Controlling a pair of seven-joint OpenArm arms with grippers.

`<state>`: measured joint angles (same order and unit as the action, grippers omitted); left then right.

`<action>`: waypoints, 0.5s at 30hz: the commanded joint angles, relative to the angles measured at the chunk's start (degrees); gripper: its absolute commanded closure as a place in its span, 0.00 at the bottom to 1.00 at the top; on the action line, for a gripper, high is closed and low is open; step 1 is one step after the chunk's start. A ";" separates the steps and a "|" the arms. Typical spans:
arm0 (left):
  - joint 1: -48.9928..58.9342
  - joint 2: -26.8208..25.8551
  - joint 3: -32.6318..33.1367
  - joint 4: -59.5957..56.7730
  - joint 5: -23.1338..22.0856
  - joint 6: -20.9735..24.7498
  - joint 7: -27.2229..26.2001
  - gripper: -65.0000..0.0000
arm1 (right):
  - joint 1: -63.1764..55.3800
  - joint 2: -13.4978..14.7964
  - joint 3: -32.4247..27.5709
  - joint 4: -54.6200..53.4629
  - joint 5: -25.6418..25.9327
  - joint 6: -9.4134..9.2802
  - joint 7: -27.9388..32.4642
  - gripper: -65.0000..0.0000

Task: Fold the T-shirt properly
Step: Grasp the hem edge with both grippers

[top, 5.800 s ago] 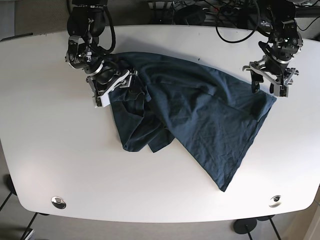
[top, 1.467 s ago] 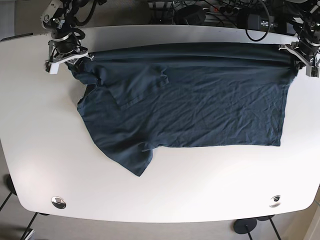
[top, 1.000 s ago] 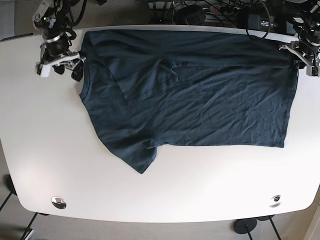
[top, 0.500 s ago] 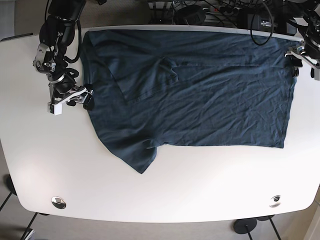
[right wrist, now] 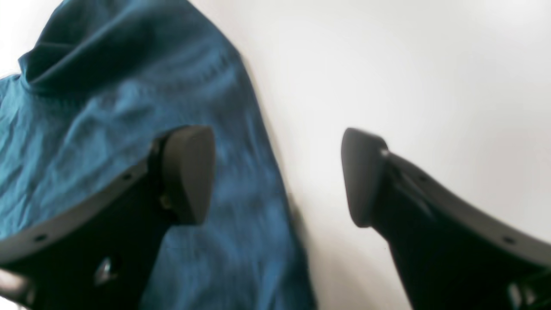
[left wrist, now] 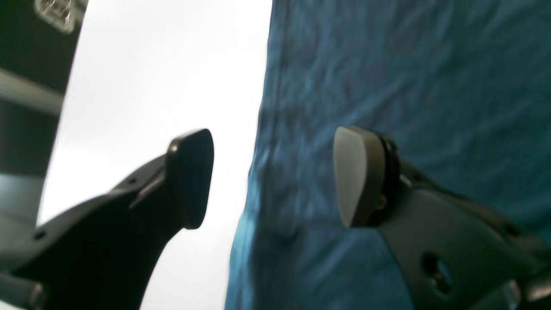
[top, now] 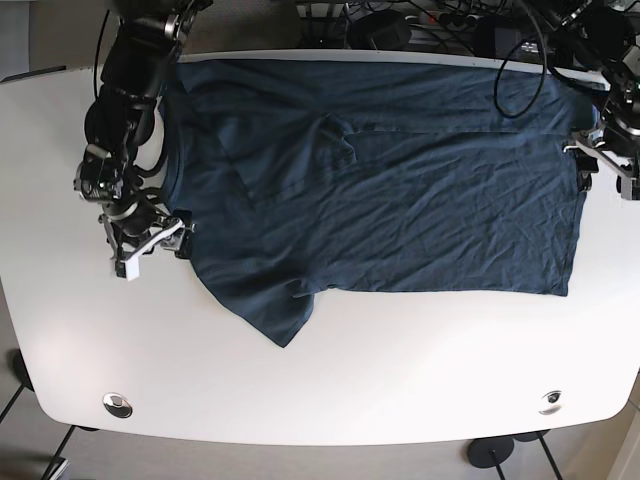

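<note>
The dark blue T-shirt (top: 400, 180) lies spread flat on the white table (top: 400, 380), with one sleeve pointing toward the front left and a small fold near its middle. My right gripper (top: 155, 252) is open at the shirt's left edge. In the right wrist view the gripper (right wrist: 275, 174) straddles the shirt's edge (right wrist: 129, 129), cloth under one finger and bare table under the other. My left gripper (top: 605, 175) is open at the shirt's right edge. In the left wrist view the gripper (left wrist: 273, 178) also straddles the shirt's hem (left wrist: 387, 86). Neither holds cloth.
Black cables (top: 420, 25) lie behind the table's far edge. Two metal grommets (top: 117, 404) (top: 549, 402) sit near the front corners. The shirt's top edge reaches the table's far edge.
The bunched shirt has been pulled out flat and let go. Since half a second ago both grippers have moved toward the front along the shirt's side edges, open.
</note>
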<state>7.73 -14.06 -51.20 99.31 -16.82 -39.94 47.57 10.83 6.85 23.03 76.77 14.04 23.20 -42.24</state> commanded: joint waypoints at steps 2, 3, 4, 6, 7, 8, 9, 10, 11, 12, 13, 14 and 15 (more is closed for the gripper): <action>-4.78 -1.28 -0.27 -2.56 5.43 0.08 -0.76 0.38 | 9.35 0.84 0.14 -8.95 -4.50 2.78 2.81 0.33; -7.15 -1.36 -0.10 -4.23 7.90 -0.06 -0.58 0.38 | 12.60 0.84 0.14 -15.10 -6.35 4.27 5.27 0.33; -9.00 -2.07 1.05 -5.64 9.83 -0.06 -0.58 0.38 | 15.76 0.84 0.23 -20.90 -7.93 5.59 7.65 0.33; -9.97 -3.91 2.72 -6.87 9.92 -0.06 -0.58 0.38 | 19.02 0.93 0.23 -27.94 -9.43 6.29 10.72 0.33; -10.06 -4.18 3.24 -7.13 9.83 -0.06 -0.58 0.38 | 20.25 0.93 0.23 -31.01 -10.04 6.29 12.92 0.33; -10.06 -4.18 3.60 -7.22 9.92 -0.06 -0.58 0.38 | 21.04 0.93 0.23 -33.56 -10.57 6.29 15.03 0.33; -10.14 -4.18 3.60 -7.13 9.92 -0.06 -0.67 0.38 | 21.57 0.84 0.23 -35.50 -11.01 6.29 16.52 0.33; -10.14 -4.26 3.60 -7.22 9.92 -0.06 -0.76 0.38 | 22.09 0.58 0.23 -37.17 -11.45 6.29 17.49 0.33; -10.14 -4.26 3.60 -7.31 9.92 -0.06 -0.85 0.38 | 22.62 0.40 0.23 -38.57 -11.71 6.29 18.46 0.33; -10.14 -4.26 3.60 -7.31 9.92 -0.06 -0.85 0.38 | 23.32 -0.04 0.23 -40.07 -11.80 6.29 19.34 0.33; -10.14 -4.18 3.60 -7.31 9.92 -0.06 -0.85 0.38 | 23.68 -1.01 0.23 -41.04 -11.89 6.29 19.95 0.33; -10.14 -4.18 3.60 -7.39 9.92 -0.06 -0.85 0.38 | 23.76 -1.71 0.23 -41.56 -12.07 6.29 20.13 0.33; -10.14 -4.18 3.68 -7.57 10.09 -0.06 -0.93 0.38 | 23.76 -2.94 0.23 -41.56 -12.86 6.29 20.13 0.33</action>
<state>-1.76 -17.04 -47.48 90.59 -6.24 -40.12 47.94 33.47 3.51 23.31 35.14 1.17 28.99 -20.49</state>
